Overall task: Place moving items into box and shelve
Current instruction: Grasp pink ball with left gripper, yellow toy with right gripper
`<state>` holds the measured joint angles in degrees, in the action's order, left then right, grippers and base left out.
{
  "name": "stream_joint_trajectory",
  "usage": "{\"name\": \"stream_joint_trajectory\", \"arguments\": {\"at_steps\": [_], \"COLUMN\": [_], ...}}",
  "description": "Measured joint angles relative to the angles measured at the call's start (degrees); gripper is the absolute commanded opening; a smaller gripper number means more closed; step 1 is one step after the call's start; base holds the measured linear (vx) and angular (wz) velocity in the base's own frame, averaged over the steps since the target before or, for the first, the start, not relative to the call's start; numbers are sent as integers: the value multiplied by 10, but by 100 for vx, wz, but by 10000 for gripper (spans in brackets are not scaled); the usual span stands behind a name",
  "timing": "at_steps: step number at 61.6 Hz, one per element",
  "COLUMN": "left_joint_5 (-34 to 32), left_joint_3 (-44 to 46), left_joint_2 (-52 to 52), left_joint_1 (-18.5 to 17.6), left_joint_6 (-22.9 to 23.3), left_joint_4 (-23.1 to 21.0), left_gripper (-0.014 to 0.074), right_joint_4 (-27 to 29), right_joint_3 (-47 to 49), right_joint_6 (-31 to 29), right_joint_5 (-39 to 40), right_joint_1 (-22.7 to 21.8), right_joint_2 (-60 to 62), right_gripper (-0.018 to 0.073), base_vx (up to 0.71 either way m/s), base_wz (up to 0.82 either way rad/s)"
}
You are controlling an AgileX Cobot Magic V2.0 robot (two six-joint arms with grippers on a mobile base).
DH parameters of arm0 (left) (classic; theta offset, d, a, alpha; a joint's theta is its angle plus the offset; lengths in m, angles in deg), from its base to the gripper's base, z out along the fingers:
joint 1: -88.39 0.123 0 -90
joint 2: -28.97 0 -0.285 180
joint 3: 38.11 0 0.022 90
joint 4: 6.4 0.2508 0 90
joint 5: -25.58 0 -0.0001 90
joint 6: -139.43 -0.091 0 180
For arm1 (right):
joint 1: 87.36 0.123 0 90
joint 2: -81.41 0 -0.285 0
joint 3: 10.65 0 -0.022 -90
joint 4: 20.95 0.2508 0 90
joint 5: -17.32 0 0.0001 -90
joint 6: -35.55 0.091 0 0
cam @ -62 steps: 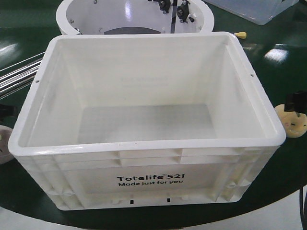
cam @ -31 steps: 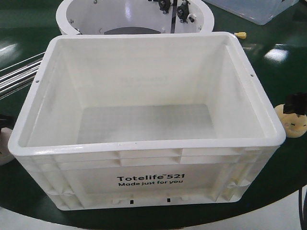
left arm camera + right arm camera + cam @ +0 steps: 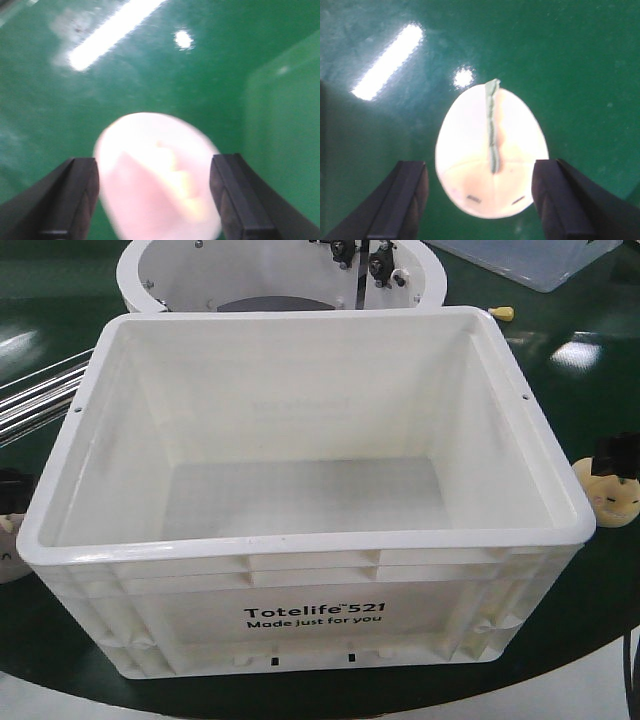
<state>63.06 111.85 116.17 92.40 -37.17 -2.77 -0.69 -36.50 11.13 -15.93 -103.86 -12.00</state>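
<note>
1. The box (image 3: 300,545) takes up most of the green desk (image 3: 580,370). Its front wall is near the desk's curved front edge, and narrow green strips stay open along its left and right sides.
2. A white round drum (image 3: 150,280) sits just behind the back rim, and metal rods (image 3: 40,390) slant in at the left.
3. Black print on the front wall reads "Totelife 521" and, below that, "Made just for you".
4. The box is a white, open-topped plastic tote with a ribbed rim and plain white inner walls and floor.
5. The yellow toy (image 3: 490,150) lies on the desk just beside the box's right wall. It is pale and egg-shaped, with a green strip down its middle. The right jaws are spread to either side of it, with green desk showing between the toy and the left black finger only.
6. The pink toy (image 3: 157,185) is blurred. It lies on the desk by the box's left front corner. The left jaws are spread wide around it, and its edges reach both fingers (image 3: 75,200). Whether they touch it cannot be told.
</note>
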Motion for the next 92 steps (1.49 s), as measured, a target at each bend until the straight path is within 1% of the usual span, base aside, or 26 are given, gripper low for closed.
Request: {"name": "stream_joint_trajectory", "arguments": {"at_steps": [4,8,25,35,40,43,50,57,61,63,70,83,92], "left_joint_5": [-2,-4,-35,-45,-47,-48,-49,-49,-50,-53,-59,-67,-69], "left_joint_3": [0,0,3,7,7,7,7,8,8,8,8,7,2], "left_joint_2": [12,29,97,108,108,108,108,109,109,109,109,102,59], "left_joint_1": [0,0,0,0,0,1,2,2,2,2,2,2,2], "left_joint_6": [-1,-1,-4,-5,-5,-5,-5,-5,-5,-5,-5,-5,-1], "left_joint_4": [-14,-19,-19,-19,-19,-19,-19,-19,-19,-19,-19,-20,-31], "left_gripper": [590,590,590,588,568,545,457,324,214,167,-4,-7,-6], "right_joint_4": [-6,-14,-19,-16,-9,-5,12,28,34,37,49,56,55], "right_joint_3": [0,0,0,1,2,4,7,10,11,11,11,6,1], "right_joint_6": [-1,-1,-1,-1,-1,-1,-1,1,1,1,1,1,-1], "right_joint_5": [0,-1,48,78,91,95,104,110,112,113,113,101,84], "right_joint_1": [0,0,0,0,0,0,0,0,0,0,0,0,0], "right_joint_2": [-11,-26,-75,-103,-124,-134,-157,-166,-166,-166,-166,-134,-72], "right_gripper": [494,494,494,494,478,454,336,155,34,-9,-12,-8,-7], "base_vx": [0,0,0,0,0,0,0,0,0,0,0,0,0], "base_wz": [0,0,0,0,0,0,0,0,0,0,0,0,0]}}
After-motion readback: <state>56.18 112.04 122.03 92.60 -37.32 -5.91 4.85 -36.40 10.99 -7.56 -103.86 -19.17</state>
